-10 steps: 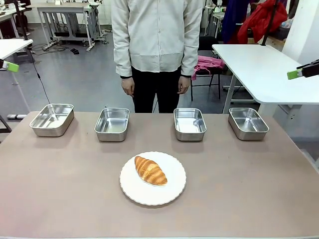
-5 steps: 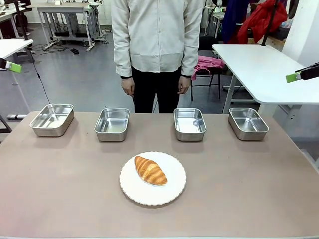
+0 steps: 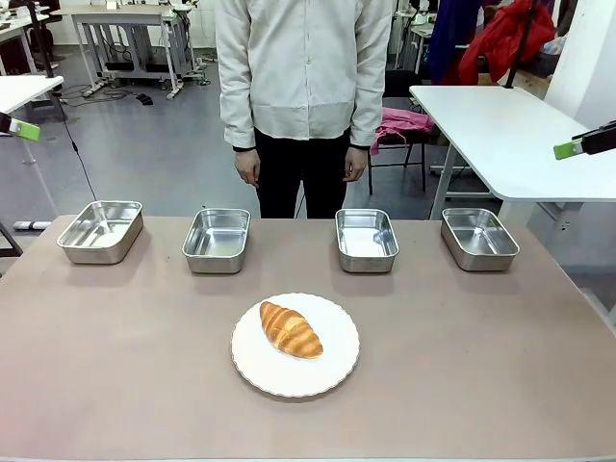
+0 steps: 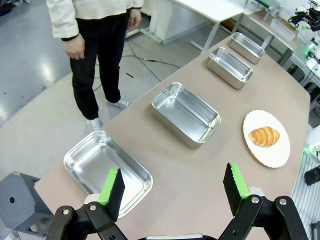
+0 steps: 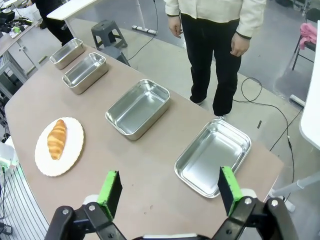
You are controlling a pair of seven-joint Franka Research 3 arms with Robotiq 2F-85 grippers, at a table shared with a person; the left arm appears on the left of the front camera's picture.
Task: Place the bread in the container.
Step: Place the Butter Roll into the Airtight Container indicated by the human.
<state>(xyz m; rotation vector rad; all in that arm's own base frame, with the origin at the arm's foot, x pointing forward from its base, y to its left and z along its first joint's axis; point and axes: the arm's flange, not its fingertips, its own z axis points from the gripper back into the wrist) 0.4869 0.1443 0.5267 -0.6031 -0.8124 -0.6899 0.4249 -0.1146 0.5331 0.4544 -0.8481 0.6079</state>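
The bread, a golden-brown croissant (image 3: pixel 291 330), lies on a round white scalloped plate (image 3: pixel 332 371) at the table's middle front. Several identical steel containers stand in a row behind it; the two middle ones (image 3: pixel 217 241) (image 3: pixel 367 240) are closest to the plate. All are empty. My left gripper (image 4: pixel 172 187) hovers open high above the leftmost container (image 4: pixel 107 170), and the croissant (image 4: pixel 264 136) lies far from it. My right gripper (image 5: pixel 167 189) hovers open above the rightmost container (image 5: pixel 212 155), with the croissant (image 5: pixel 56 138) well off to its side. Neither gripper holds anything.
A person stands at the far edge behind the middle containers, both hands (image 3: pixel 248 167) hanging at the sides. The outer containers (image 3: pixel 100 231) (image 3: pixel 479 238) sit near the table's far corners. A white side table (image 3: pixel 500 135) stands beyond the right end.
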